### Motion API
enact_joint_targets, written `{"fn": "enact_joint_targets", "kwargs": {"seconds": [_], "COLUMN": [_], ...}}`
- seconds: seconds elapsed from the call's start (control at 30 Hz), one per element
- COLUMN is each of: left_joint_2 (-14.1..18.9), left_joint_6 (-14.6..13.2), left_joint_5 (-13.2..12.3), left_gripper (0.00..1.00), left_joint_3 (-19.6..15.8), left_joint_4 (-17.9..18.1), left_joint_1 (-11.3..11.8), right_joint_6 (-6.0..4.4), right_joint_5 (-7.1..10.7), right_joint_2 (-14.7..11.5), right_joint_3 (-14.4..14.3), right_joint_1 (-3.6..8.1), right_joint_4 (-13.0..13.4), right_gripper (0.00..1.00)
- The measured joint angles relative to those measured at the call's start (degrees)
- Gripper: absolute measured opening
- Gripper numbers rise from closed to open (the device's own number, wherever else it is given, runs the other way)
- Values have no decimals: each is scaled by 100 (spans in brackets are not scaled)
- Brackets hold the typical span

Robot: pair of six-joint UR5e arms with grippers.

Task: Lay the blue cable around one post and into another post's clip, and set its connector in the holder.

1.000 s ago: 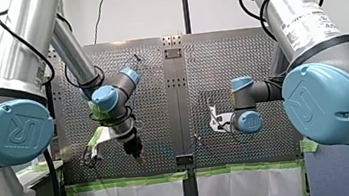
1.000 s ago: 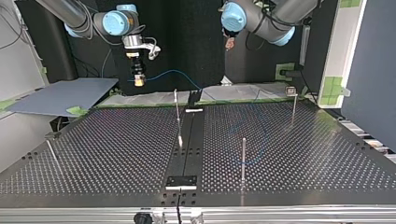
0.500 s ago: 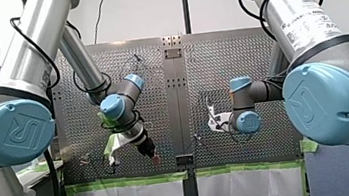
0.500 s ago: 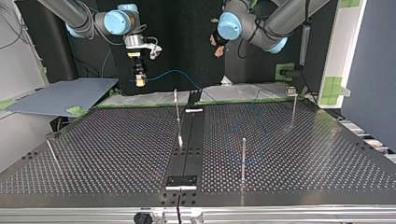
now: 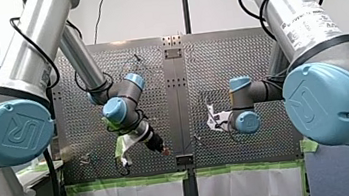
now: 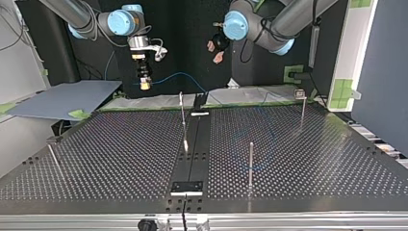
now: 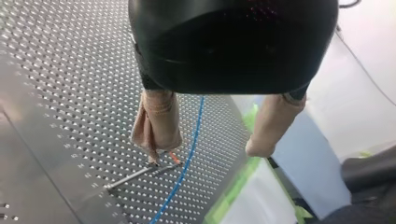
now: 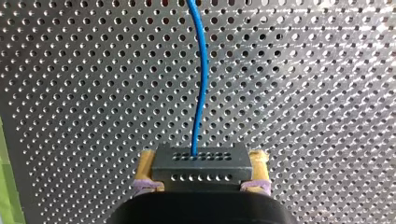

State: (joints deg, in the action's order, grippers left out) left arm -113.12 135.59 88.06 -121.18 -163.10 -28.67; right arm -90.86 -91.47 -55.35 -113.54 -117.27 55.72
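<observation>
blue cable [image 8: 200, 84] runs out at twelve o'clock from the dark connector [image 8: 201, 161], which my right gripper [image 8: 201, 171] pinches between its yellowish pads above the perforated table [image 8: 70, 93]. my left gripper [image 7: 208, 149] hangs with its beige fingers [image 7: 159, 121] spread wide and nothing between them, the cable passing below the gap just beside a thin metal rod [image 7: 135, 173]. in the top view, from the middle post [image 6: 183, 120], my right gripper is at eleven o'clock and my left at one.
</observation>
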Motion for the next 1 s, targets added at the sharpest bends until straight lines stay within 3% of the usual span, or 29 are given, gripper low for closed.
{"fn": "enact_joint_targets", "kwargs": {"seconds": [0.23,0.47,0.73,1.0], "left_joint_2": [-41,-351,-703,-782], "left_joint_6": [217,530,732,848], "left_joint_5": [163,236,540,921], "left_gripper": [100,100,100,100], "left_joint_3": [0,6,107,166], "left_joint_4": [291,639,1010,1442], "left_joint_1": [-90,-321,-565,-682], "right_joint_6": [-1,-12,-25,-58], "right_joint_5": [-4,-4,5,21], "right_joint_2": [-12,-22,-29,-33], "right_joint_3": [1,2,2,2], "right_joint_1": [-73,-122,-154,-166], "right_joint_4": [-6,-13,3,2], "right_gripper": [0,0,0,0]}}
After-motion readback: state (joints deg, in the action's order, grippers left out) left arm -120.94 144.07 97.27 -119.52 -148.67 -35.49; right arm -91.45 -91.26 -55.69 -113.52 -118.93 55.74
